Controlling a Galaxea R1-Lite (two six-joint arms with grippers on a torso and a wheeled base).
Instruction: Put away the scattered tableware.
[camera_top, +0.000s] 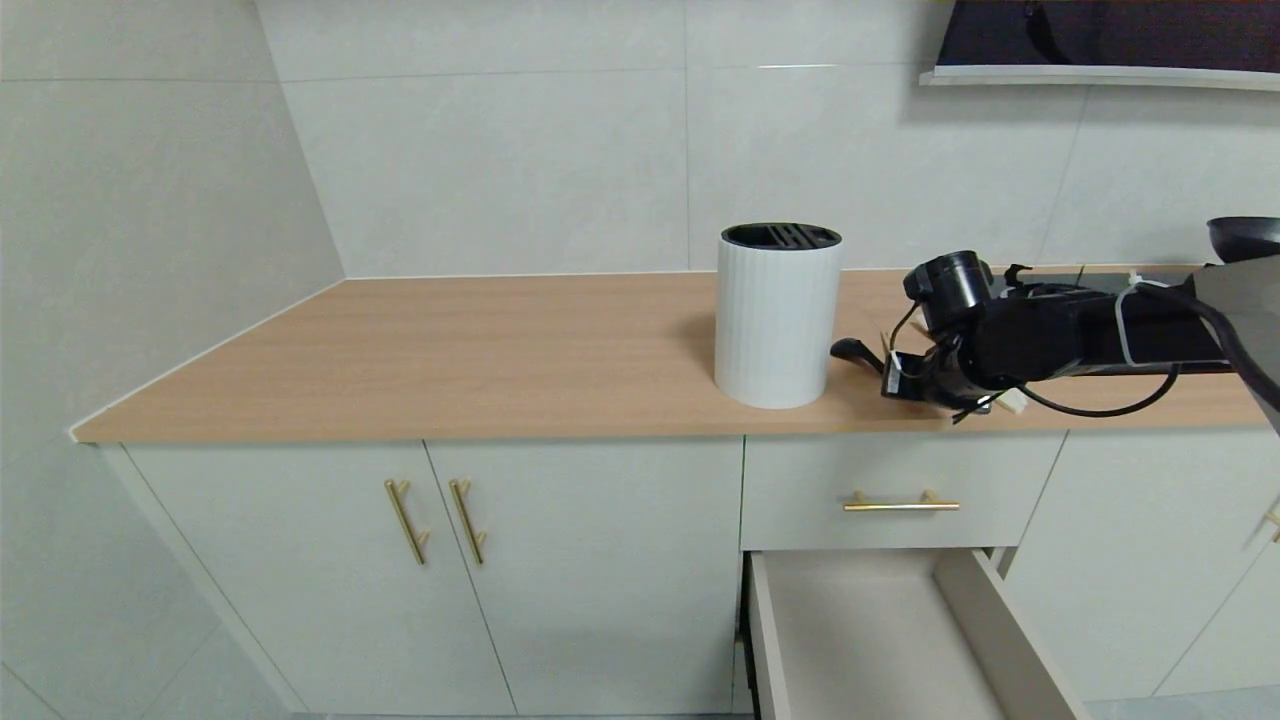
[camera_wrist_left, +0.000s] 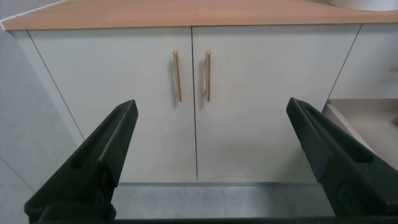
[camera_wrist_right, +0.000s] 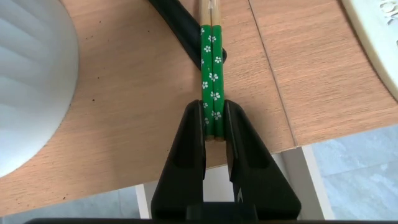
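Note:
A pair of green chopsticks (camera_wrist_right: 211, 68) with white flower print lies on the wooden counter (camera_top: 480, 350) near its front edge. My right gripper (camera_wrist_right: 214, 118) is shut on their end. A black utensil handle (camera_wrist_right: 180, 28) lies under or beside them, pointing toward the white ribbed utensil holder (camera_top: 778, 315), which stands upright just left of the right gripper (camera_top: 905, 385). The holder (camera_wrist_right: 31, 81) has a black slotted top. My left gripper (camera_wrist_left: 211, 109) hangs open and empty, low in front of the cabinet doors (camera_wrist_left: 193, 93).
A lower drawer (camera_top: 870, 630) stands pulled open below the right gripper, under a closed drawer with a gold handle (camera_top: 900, 505). A dark pan (camera_top: 1243, 235) sits at the counter's far right. A pale rounded edge (camera_wrist_right: 379, 37) lies beside the chopsticks.

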